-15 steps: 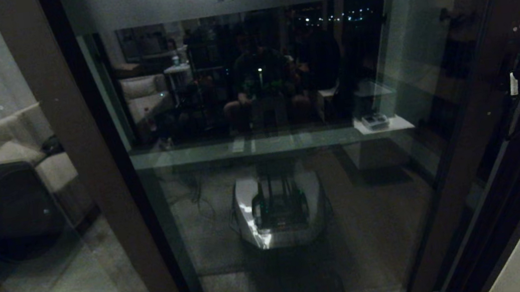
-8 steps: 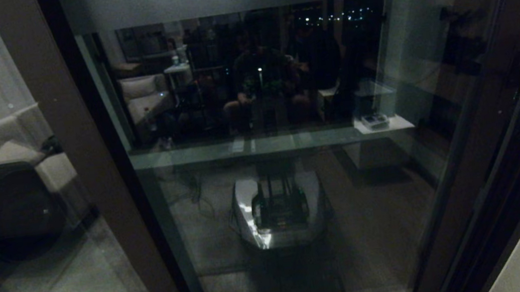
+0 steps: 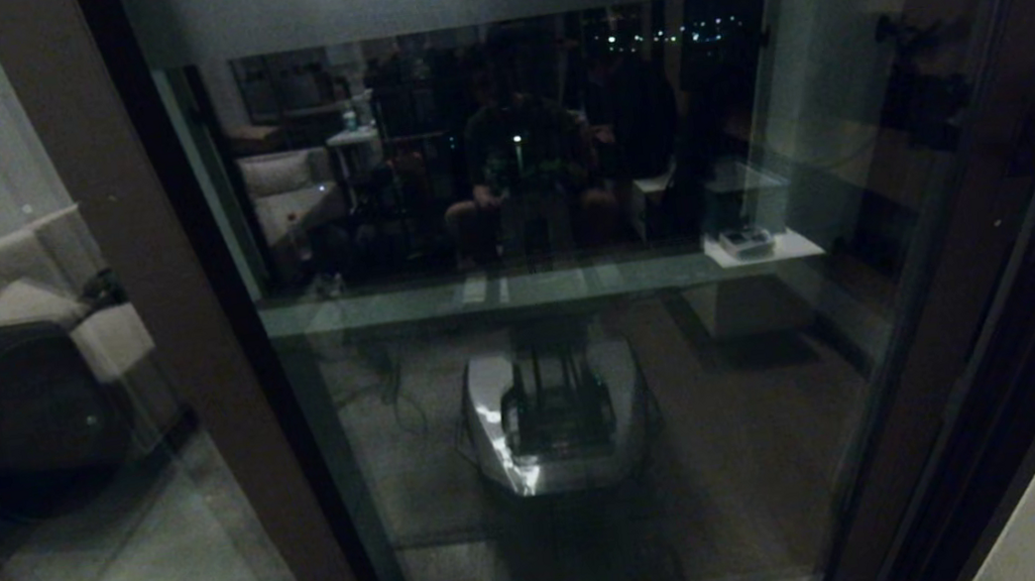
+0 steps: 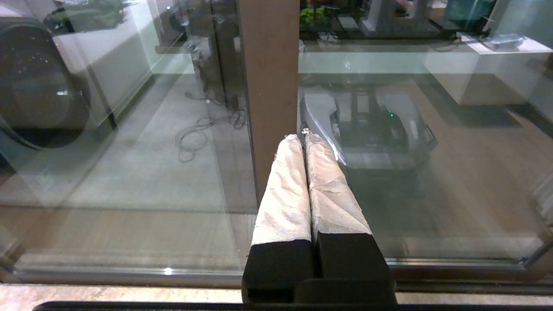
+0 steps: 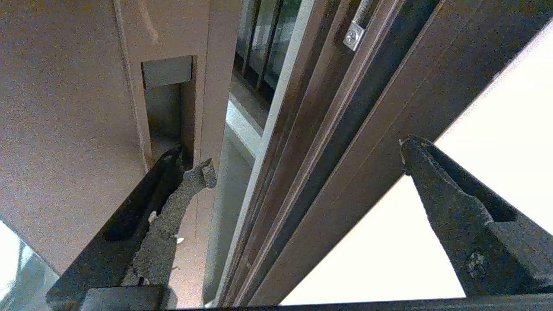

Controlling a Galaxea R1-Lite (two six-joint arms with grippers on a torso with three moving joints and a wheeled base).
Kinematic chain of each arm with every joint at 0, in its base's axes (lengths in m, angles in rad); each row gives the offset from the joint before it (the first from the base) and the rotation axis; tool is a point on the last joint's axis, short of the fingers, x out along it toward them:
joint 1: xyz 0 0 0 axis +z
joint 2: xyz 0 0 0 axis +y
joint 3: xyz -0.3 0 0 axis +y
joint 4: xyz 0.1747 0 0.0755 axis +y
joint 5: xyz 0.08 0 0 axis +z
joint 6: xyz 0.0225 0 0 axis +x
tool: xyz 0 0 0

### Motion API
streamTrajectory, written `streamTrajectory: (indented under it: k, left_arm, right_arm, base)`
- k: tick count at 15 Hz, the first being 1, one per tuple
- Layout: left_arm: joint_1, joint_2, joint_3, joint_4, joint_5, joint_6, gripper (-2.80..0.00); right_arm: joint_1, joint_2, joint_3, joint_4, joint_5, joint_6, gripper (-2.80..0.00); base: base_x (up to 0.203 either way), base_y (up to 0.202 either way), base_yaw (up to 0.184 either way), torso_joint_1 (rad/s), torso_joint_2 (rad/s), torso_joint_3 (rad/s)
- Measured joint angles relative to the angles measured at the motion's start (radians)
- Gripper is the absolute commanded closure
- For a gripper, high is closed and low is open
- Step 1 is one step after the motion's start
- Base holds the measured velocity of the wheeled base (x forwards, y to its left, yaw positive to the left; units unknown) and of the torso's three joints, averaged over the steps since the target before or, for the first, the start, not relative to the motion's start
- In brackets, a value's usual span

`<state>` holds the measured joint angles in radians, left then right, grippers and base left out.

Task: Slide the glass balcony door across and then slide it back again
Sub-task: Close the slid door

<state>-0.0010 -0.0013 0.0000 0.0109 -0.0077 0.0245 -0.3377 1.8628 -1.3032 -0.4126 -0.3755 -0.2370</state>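
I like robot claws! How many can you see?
2. The left claw, shut, points at a brown post; the right claw, open, is at the handle recess of the glass balcony door.

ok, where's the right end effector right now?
The right end effector is at the far right of the head view, open, at the door edge stile, with one finger in the recessed handle.

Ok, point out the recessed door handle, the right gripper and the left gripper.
recessed door handle [image 5: 166,101], right wrist view, on the dark slot in the stile.
right gripper [image 5: 304,157], right wrist view, midway between its fingertips.
left gripper [image 4: 302,137], left wrist view, where the white-wrapped fingertips meet.
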Motion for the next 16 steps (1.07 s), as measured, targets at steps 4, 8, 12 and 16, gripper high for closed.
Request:
streamTrajectory:
  k: [4,8,12,16]
  left_arm:
    - [0.0,0.0,0.0,0.0,0.0,0.0,0.0]
    - [0.0,0.0,0.0,0.0,0.0,0.0,0.0]
    - [0.0,0.0,0.0,0.0,0.0,0.0,0.0]
    - [0.001,0.0,0.0,0.0,0.0,0.0,0.0]
  right_arm:
    - [-0.015,0.005,-0.001,-0.001,0.002,0.0,-2.8]
    - [-0.026,0.007,-0.001,-0.002,0.0,0.0,-2.8]
    - [-0.035,0.008,0.001,0.0,-0.005,0.0,-2.8]
    - [-0.047,0.011,0.001,0.0,-0.005,-0.001,-2.8]
  base:
    - [0.0,0.0,0.0,0.0,0.0,0.0]
    - [0.0,0.0,0.0,0.0,0.0,0.0]
    - [0.0,0.0,0.0,0.0,0.0,0.0]
    - [0.0,0.0,0.0,0.0,0.0,0.0]
